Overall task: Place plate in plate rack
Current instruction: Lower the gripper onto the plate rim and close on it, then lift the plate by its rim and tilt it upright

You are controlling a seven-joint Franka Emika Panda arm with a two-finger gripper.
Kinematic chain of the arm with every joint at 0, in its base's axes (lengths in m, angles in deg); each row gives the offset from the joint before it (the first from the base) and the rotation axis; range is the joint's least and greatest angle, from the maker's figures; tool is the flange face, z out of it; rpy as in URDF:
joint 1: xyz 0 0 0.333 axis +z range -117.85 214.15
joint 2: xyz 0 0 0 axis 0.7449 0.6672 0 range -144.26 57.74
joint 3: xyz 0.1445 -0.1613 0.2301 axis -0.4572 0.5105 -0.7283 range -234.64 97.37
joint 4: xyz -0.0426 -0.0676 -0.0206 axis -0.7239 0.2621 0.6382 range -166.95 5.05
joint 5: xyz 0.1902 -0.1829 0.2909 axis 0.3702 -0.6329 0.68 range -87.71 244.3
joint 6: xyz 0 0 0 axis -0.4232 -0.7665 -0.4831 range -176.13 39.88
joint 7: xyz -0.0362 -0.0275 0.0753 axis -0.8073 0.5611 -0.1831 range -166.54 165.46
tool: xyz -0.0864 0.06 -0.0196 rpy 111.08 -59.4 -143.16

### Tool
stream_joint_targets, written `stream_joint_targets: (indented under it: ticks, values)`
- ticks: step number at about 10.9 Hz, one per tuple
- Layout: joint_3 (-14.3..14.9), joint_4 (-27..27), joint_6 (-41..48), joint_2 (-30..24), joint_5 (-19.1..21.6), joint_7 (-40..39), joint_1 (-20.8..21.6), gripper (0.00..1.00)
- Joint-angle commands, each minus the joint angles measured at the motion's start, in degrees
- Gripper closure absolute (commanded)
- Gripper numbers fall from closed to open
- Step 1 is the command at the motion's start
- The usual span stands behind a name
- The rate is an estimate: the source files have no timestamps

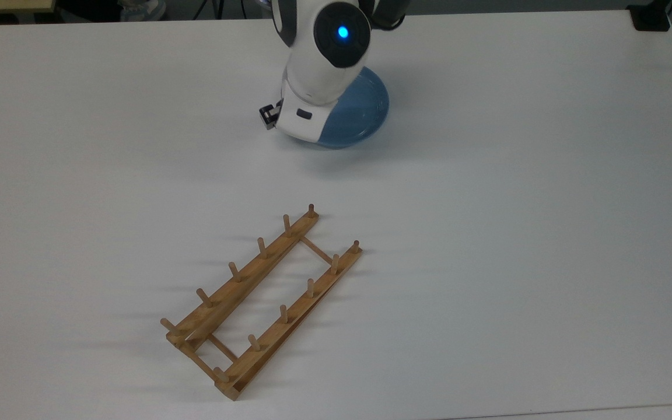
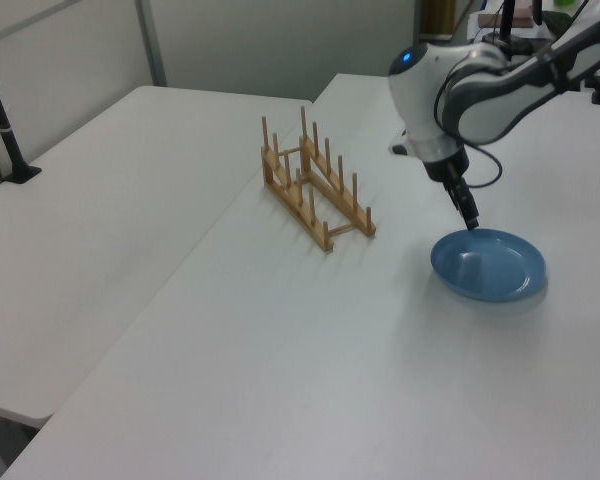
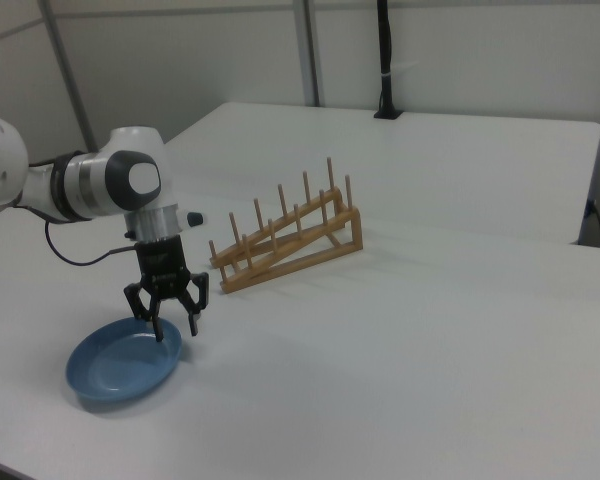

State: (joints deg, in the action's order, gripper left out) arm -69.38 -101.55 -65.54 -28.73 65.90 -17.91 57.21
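Tool [image 3: 175,328] is spread wide with nothing in it, pointing down over the plate [image 3: 120,368] rim on the rack side. In the right view 1 finger [image 3: 156,327] sits over the inside of the rim and the other finger [image 3: 193,322] hangs outside it over bare counter [image 3: 400,330], so the rim runs between them. Can't tell if either finger is touching yet; in the left view the tool [image 2: 471,220] tip looks right at the plate [image 2: 488,264] edge.

Plate lies flat on the counter, right way up, well apart from the rack [image 3: 285,238]. In the top view the plate [image 1: 359,111] is half covered by the arm; the rack [image 1: 263,300] is toward the bottom of the top view, slightly to the top view's left.

The relation that matters: the rim section under the tool is the one facing the rack, and the fingers straddle it across the wall, 1 in, 1 out. My read: it's the approach step for a rim pinch, lift not started. Next needs a short drop, then a close on the raised rim.

Rack's long axis runs diagonally in the top view, 6 pegs per rail, all slots free. The plate will need tipping on edge to go between pegs. Risk: glossy rim, thin pinch, could slip or swing.
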Motion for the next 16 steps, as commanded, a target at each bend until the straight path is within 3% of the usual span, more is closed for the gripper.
stream_joint_targets:
  ticks: [1, 3, 7, 12, 16]
  values:
    - [0.48, -0.41, -1.14, 1.03, -1.32, 1.37, 1.23, 0.49]
    - [0.39, -0.32, -1.84, 1.82, -1.67, 2.33, 1.23, 0.55]
    - [0.39, -0.06, -2.63, 2.62, -2.11, 2.95, 1.23, 0.77]
    - [0.39, 0.21, -2.72, 3.76, -2.72, 2.95, 1.23, 0.81]
    - [0.39, 2.84, -2.55, 3.67, -2.73, 2.69, 0.70, 0.97]
